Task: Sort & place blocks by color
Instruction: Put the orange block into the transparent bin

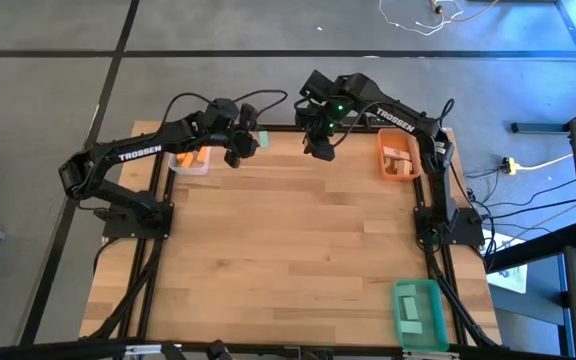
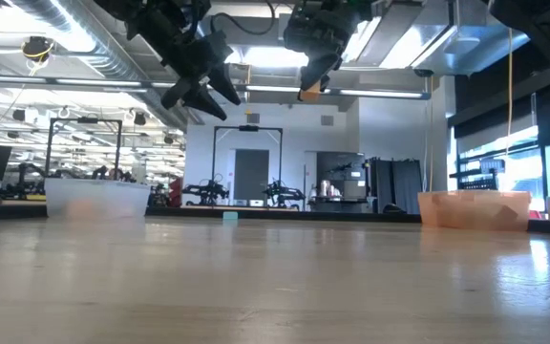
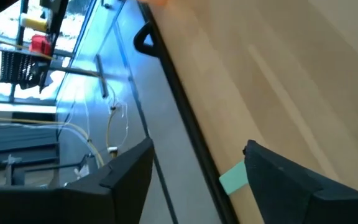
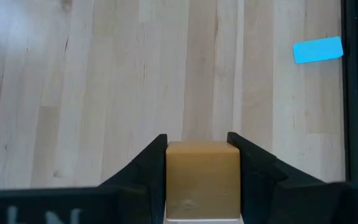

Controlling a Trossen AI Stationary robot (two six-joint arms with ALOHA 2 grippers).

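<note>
Table: pale wood top (image 1: 298,240), bins at the edges, workshop hall behind.
Right gripper (image 4: 202,144): clenched on an orange block (image 4: 202,177), high above the far edge.
Left gripper (image 2: 201,88): fingers spread, nothing held, raised beside the clear bin (image 1: 190,161).
Teal block (image 4: 317,50): loose on the table by the far rail.
Risk: orange block could slip in transit, or bounce off the clear bin if released high.
Writing: TROSSEN on both arms.
</note>
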